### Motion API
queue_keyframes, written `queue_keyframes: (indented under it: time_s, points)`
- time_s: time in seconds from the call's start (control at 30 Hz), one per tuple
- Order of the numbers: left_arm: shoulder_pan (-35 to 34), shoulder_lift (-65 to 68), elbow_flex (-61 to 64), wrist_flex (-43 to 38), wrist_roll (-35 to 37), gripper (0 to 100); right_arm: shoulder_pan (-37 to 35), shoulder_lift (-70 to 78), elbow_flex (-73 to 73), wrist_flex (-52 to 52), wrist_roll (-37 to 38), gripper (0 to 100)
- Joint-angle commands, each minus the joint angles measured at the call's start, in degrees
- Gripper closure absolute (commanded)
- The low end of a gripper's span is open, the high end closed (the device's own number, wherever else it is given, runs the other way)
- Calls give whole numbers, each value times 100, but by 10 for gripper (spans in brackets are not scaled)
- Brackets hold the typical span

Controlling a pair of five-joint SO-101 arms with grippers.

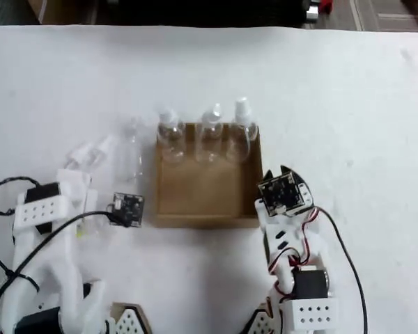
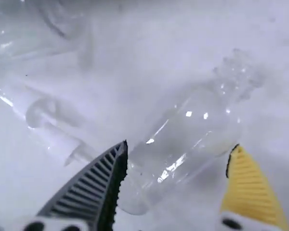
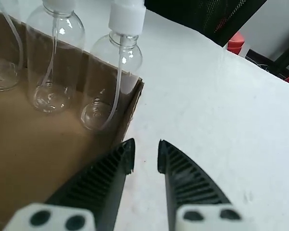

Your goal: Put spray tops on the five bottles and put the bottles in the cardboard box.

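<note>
High view – box: an open brown cardboard box (image 1: 207,221) sits mid-way across the white table (image 1: 348,104).
High view – packed bottles: three clear plastic bottles with white spray tops (image 1: 210,136) stand upright in a row against the box's far wall, heads up. The nearer part of the box floor is bare.
High view – loose bottle: a clear uncapped bottle (image 1: 130,149) is just left of the box, with faint clear pieces (image 1: 90,153) beside it that are too pale to tell apart.
High view – room: there is wide bare table right of and beyond the box.
High view – right gripper (image 1: 279,172): it is just outside the box's right wall, at the near corner.
Left wrist view – bottle: a clear capless bottle (image 2: 183,139) lies on its side. Its long axis runs slantwise, with the threaded neck away from the wrist.
Left wrist view – left gripper (image 2: 179,147): the grey and yellow jaws are spread wide, one on each side of the bottle.
Left wrist view – spray top: a white spray top with dip tube (image 2: 53,127) lies near, apart from the bottle.
Right wrist view – right gripper (image 3: 145,147): the jaws stand a narrow gap apart and hold nothing, over bare table beside the box corner (image 3: 135,96).
Right wrist view – bottles: the capped bottles (image 3: 111,72) stand upright along the wall.
</note>
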Motion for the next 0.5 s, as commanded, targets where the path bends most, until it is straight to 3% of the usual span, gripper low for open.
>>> queue_keyframes:
  time_s: [0.0,0.27,0.47]
  points:
    - [-48,-4,246,-554,-53,692,-48,-22,70,-22,62,929]
    - [-48,-4,554,-809,-378,847,-48,-22,70,-22,62,929]
    - [-22,-75,448,-686,-79,974,-48,-31,70,-31,62,929]
